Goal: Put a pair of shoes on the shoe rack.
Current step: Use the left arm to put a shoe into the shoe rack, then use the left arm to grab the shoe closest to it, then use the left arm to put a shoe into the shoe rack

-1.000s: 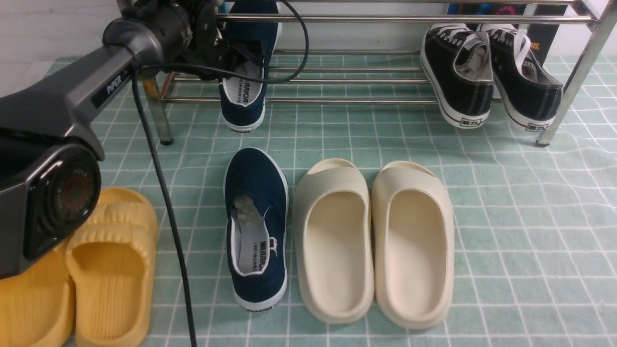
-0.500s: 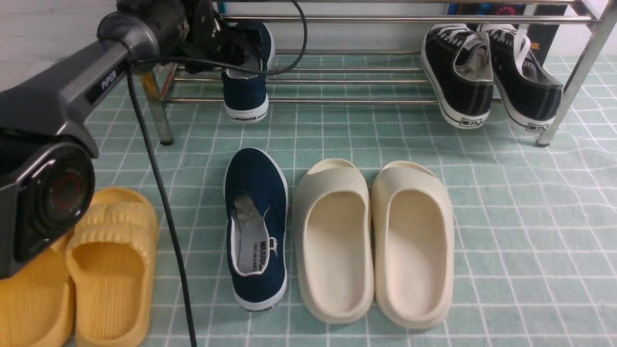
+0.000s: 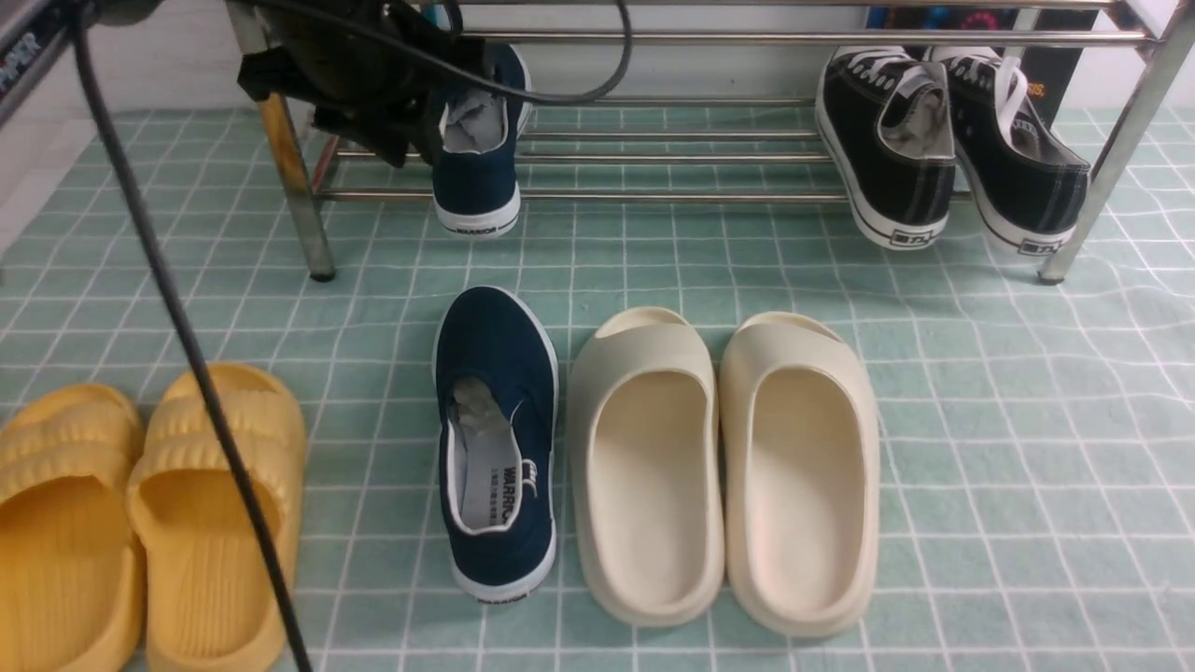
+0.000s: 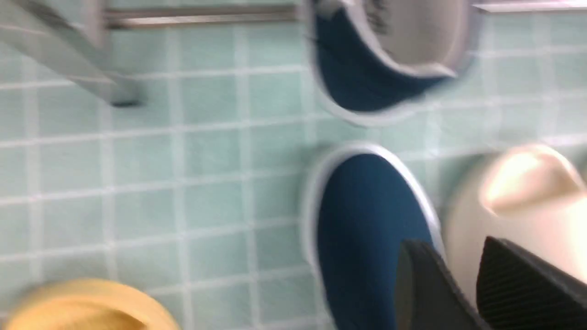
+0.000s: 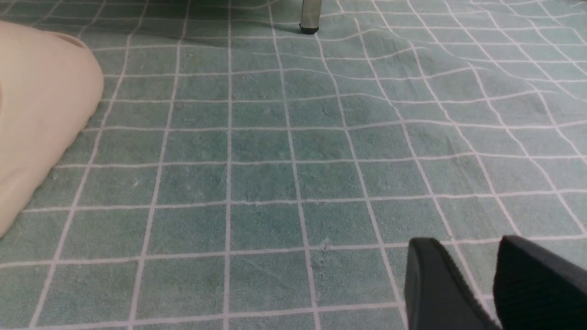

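Note:
One navy shoe (image 3: 476,163) lies on the shoe rack (image 3: 700,195) near its left end, heel over the front bar. Its mate (image 3: 495,439) lies on the mat in front, toe toward the rack. The end of my left arm (image 3: 359,89) hangs just left of the racked shoe and is not touching it. In the blurred left wrist view my left gripper (image 4: 451,243) is open and empty above the floor shoe (image 4: 367,229), with the racked shoe (image 4: 367,82) beyond. My right gripper (image 5: 465,240) is open over bare mat.
Two black lace-up sneakers (image 3: 943,140) sit at the rack's right end. A pair of cream slides (image 3: 728,467) lies right of the floor shoe, and yellow slides (image 3: 149,523) lie at the near left. A black cable (image 3: 187,345) hangs across the left. A rack leg (image 3: 299,187) stands near my left arm.
My left gripper set the navy shoe on the rack, opened and let go. The arm has since risen and drawn away to the left; the shoe stays put.

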Controlling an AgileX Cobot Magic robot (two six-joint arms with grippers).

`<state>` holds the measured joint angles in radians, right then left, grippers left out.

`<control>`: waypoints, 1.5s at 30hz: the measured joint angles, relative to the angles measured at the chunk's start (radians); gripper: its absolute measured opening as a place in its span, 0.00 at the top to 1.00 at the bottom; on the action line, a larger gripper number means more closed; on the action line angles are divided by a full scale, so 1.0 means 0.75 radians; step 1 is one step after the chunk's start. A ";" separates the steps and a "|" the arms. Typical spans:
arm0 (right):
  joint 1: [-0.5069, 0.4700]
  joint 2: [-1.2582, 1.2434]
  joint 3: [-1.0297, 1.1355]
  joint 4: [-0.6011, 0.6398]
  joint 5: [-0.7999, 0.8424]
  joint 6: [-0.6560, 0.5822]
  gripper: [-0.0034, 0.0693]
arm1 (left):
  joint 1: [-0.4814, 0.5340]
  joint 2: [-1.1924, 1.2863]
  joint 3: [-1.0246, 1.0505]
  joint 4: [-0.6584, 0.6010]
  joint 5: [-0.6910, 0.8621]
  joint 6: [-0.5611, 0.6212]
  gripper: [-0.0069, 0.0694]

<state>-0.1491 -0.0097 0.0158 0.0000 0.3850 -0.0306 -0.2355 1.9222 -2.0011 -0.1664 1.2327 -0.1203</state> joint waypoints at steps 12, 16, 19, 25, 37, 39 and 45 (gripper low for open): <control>0.000 0.000 0.000 0.000 0.000 -0.001 0.62 | -0.135 -0.397 1.096 -0.108 -0.514 -0.109 0.63; 0.000 0.000 0.000 0.000 0.000 -0.001 0.62 | -0.168 -0.345 1.161 -0.098 -0.674 -0.147 0.49; 0.000 0.000 0.000 0.000 0.000 -0.001 0.62 | -0.172 -0.296 1.162 -0.074 -0.693 -0.167 0.40; 0.000 0.000 0.000 0.000 0.000 -0.001 0.62 | -0.172 -0.280 1.162 0.069 -0.707 -0.322 0.43; 0.000 0.000 0.000 0.000 0.000 -0.001 0.62 | -0.173 -0.228 1.162 0.199 -0.736 -0.430 0.91; 0.000 0.000 0.000 0.000 0.000 -0.001 0.62 | -0.173 -0.286 1.167 0.196 -0.689 -0.415 0.91; 0.000 0.000 0.000 0.000 0.000 -0.001 0.62 | -0.170 -0.485 1.063 0.151 -0.553 -0.320 0.91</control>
<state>-0.1491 -0.0097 0.0158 0.0000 0.3850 -0.0310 -0.3633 1.5581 -1.2039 -0.0532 0.8178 -0.3599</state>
